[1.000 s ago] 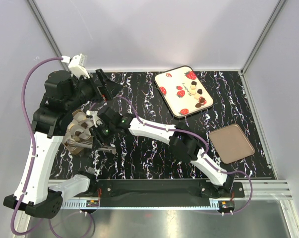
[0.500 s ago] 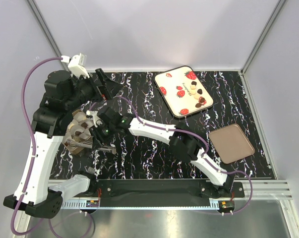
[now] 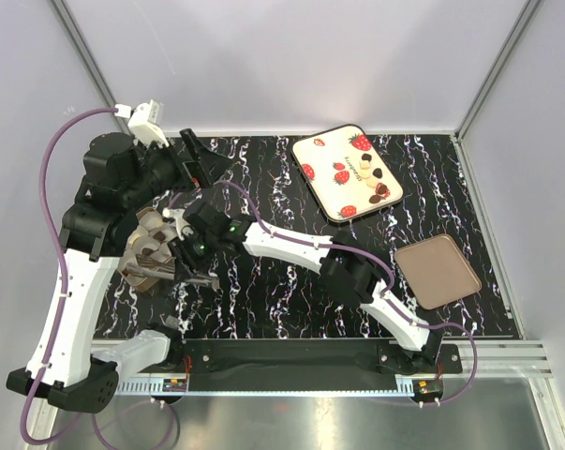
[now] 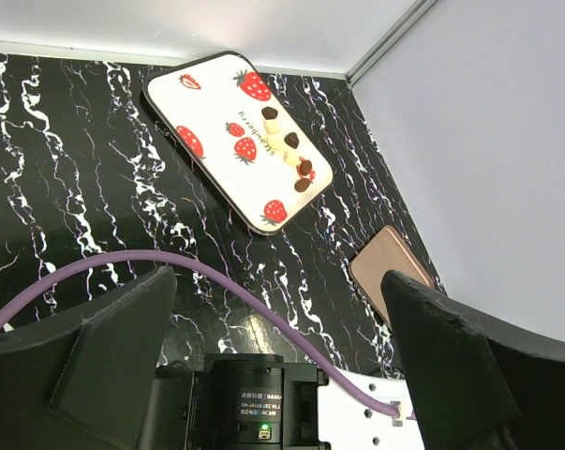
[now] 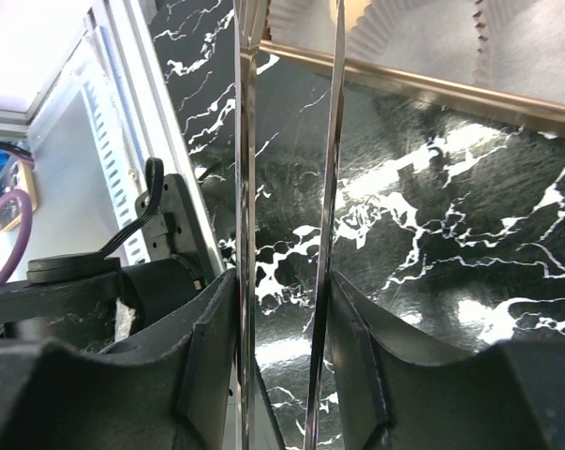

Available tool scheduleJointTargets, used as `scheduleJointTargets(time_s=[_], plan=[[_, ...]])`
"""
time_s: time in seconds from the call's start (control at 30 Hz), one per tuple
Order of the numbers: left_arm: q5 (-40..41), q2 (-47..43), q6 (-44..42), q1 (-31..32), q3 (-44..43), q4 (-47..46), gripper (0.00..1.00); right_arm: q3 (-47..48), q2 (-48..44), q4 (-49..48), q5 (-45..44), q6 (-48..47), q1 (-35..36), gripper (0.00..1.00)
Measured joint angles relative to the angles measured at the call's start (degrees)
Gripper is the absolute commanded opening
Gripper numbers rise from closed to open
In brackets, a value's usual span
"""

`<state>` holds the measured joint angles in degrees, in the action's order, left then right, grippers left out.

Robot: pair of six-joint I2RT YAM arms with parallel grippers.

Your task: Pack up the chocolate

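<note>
While the left claw [image 4: 277, 277] hangs spread wide and empty above the black, white-veined marble bench [image 3: 282, 292], the small chocolate pieces [image 4: 289, 141] lie in a loose line on the cream strawberry-printed tray [image 3: 324, 155] by the bench's far edge, towards its right corner. Some are dark brown, others creamy white; shapes are hard to tell. The right claw [image 5: 284, 300] is closed on thin silvery metal tweezers [image 5: 246, 187], whose blades cross the rim of a tan box [image 5: 432, 89] of white pleated paper cups [image 5: 404, 28] near the left edge. A flat brown rounded-rectangle lid [image 3: 437, 272] lies by the right edge.
</note>
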<state>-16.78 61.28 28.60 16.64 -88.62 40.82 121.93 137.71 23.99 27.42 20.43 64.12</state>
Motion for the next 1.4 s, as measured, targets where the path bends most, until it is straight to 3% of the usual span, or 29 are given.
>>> scheduleJointTargets(time_s=[0.4,0.8,1.07,1.23,1.4], plan=[[0.8,1.1,-1.4,0.0,-4.9,3.3,0.99,-4.2,-4.5,-2.8,-2.9,-0.7,-1.8,0.46],[3.9,-1.7,-3.2,0.0,-5.9,6.8,0.99,-26.2,-29.1,-12.4,-7.6,-0.7,-14.3,0.45],[5.0,-7.3,-3.8,0.0,5.2,5.8,0.99,-32.6,-40.4,-2.6,-24.7,-4.5,-26.8,0.46],[5.9,-8.2,-4.4,0.0,13.3,5.5,0.99,-33.6,-41.9,4.6,-32.6,-5.2,-36.9,0.46],[6.3,-7.4,-4.9,0.0,15.2,5.7,0.99,-33.9,-40.7,9.2,-36.8,-5.3,-45.5,0.47]])
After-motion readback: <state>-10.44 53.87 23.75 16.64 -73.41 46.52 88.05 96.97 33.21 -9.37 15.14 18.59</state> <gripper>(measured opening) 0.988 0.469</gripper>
